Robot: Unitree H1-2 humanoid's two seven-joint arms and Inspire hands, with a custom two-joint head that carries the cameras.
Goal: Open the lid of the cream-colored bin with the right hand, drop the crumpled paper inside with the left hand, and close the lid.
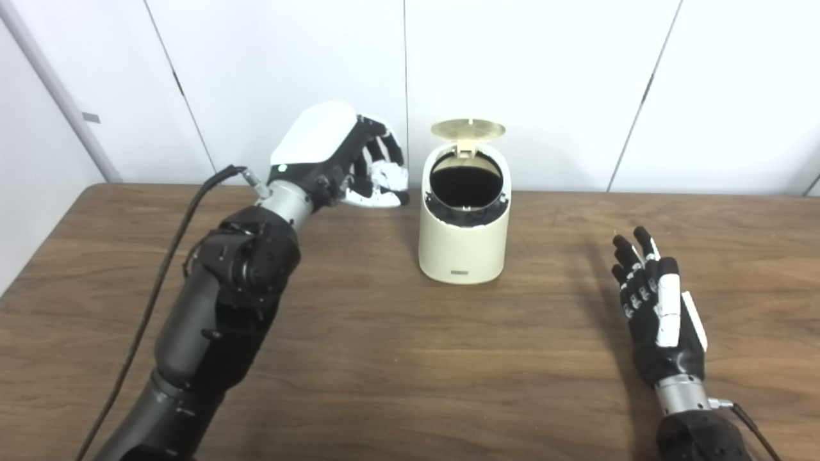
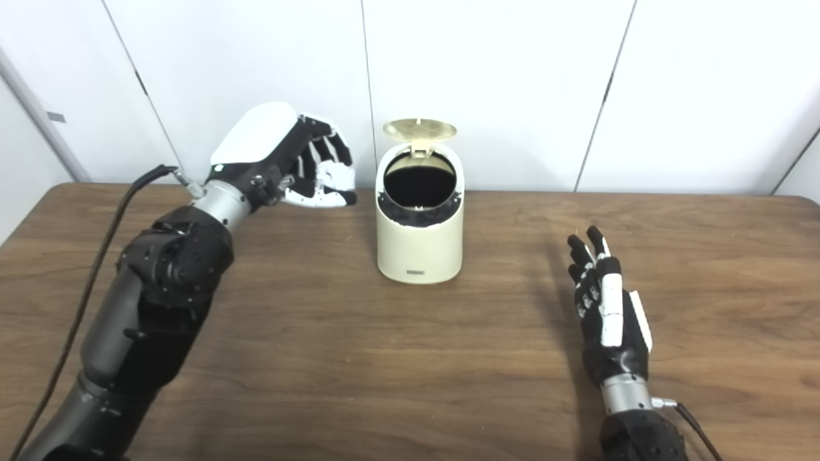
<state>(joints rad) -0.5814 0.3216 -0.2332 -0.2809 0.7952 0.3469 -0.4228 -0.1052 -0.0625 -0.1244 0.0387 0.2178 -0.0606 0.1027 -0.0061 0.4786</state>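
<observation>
Upright, cream bin, lid raised.

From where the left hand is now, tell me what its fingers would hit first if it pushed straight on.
Probably the cream-colored bin. The left hand is raised, its fingers curled toward the bin's upper side, the open lid above. Depth is unclear, so it might pass behind.
</observation>
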